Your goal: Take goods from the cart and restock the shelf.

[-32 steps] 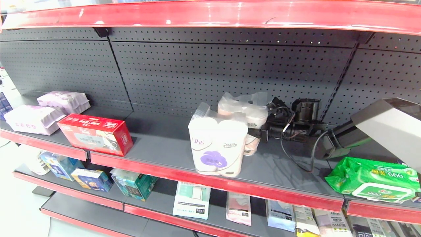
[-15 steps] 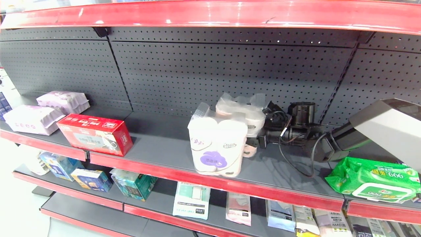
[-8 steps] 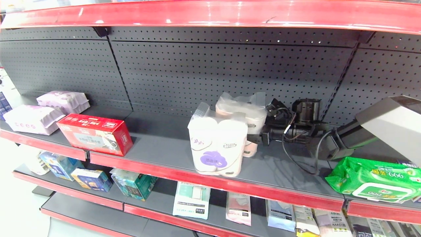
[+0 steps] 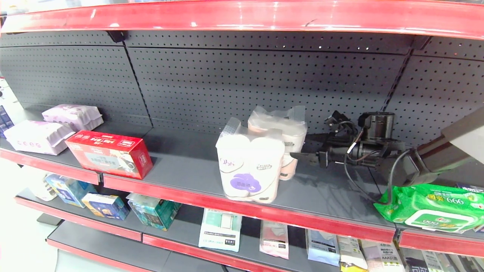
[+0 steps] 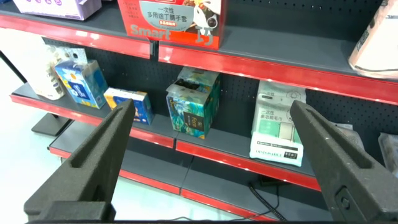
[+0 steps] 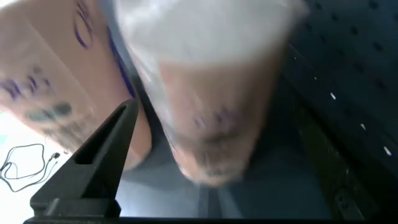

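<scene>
Right gripper (image 4: 300, 149) gaped wide, rear toilet-roll pack (image 4: 280, 126) just ahead of its fingertips; left gripper (image 5: 211, 104) likewise spread

Right gripper (image 6: 214, 115) has its fingers (image 6: 93, 174) spread wide, with a blurred toilet paper pack (image 6: 205, 93) just ahead, centred in the gap. Pack is pinkish rolls in clear wrap, standing on the dark shelf (image 6: 261, 199). Pegboard (image 6: 364, 62) to one side, a thin cable (image 6: 25, 163) on the pale floor at the other corner.
</scene>
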